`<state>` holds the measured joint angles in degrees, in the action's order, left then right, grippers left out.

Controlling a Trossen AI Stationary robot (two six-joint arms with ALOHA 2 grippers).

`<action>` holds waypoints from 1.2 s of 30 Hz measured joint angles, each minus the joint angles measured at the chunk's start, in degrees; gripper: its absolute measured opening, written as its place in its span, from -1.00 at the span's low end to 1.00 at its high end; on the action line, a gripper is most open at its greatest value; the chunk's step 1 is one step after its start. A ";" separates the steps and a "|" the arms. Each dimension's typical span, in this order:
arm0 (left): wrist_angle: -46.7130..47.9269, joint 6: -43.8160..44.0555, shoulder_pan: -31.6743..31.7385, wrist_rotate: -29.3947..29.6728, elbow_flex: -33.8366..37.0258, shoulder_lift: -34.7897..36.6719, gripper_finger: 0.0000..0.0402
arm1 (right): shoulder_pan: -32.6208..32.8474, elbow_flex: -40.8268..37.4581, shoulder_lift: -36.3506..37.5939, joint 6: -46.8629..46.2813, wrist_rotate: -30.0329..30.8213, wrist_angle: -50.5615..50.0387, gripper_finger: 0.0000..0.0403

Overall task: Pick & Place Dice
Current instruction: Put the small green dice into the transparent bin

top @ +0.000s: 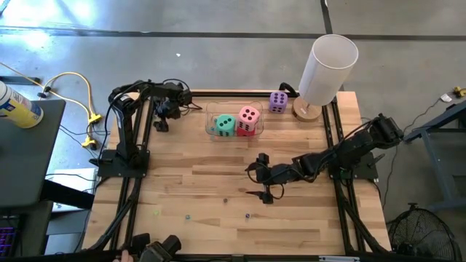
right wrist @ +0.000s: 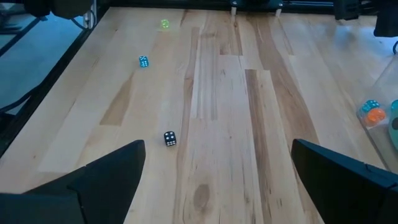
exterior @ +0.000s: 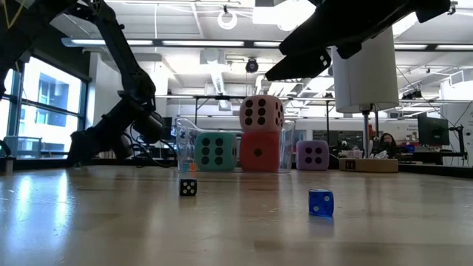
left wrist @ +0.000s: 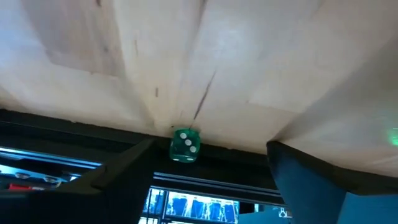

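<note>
While our right gripper (top: 265, 195) hovers wide open and empty over the table (top: 189, 189), left gripper (top: 162, 122) parked, grip unclear, pink die (top: 249, 116) on red die (top: 246, 131).

left tool (top: 162, 125): far left, folded | right tool (top: 263, 195): mid-table, fingers spread wide

Pink die (top: 249, 116) sits atop red die (top: 246, 131), teal die (top: 225, 124) touching at their nine o'clock (all in one clear bin); purple die (top: 277, 102) stands apart at two o'clock.
</note>
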<state>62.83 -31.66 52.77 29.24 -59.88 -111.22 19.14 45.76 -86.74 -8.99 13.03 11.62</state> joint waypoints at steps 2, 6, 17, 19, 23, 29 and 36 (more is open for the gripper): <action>0.15 0.06 0.00 -0.22 0.04 0.00 0.34 | 0.00 0.00 0.00 -0.05 -0.15 0.00 0.97; -0.44 1.18 0.32 0.75 0.12 0.00 0.05 | 0.00 0.00 0.00 -0.24 -0.15 0.00 0.97; -1.55 2.14 0.42 3.43 0.20 -0.04 -0.24 | 0.05 0.00 0.00 -0.44 -0.17 -0.24 0.97; -1.72 2.14 0.44 3.69 0.17 -0.04 -0.24 | 0.35 0.00 0.00 -0.46 -0.15 -0.22 0.97; -1.99 2.45 0.46 4.11 0.15 -0.04 -0.24 | 1.03 0.00 0.00 -0.42 0.05 -0.22 0.97; -2.14 2.51 0.46 4.15 0.11 -0.04 -0.27 | 1.18 0.00 0.00 -0.39 0.28 -0.20 0.97; -3.14 2.78 0.30 4.64 0.04 0.66 -0.41 | 1.18 0.00 0.00 -0.39 0.29 -0.22 0.97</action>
<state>59.68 -28.88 53.07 33.87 -59.83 -110.56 20.32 45.76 -86.74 -9.39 13.32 11.40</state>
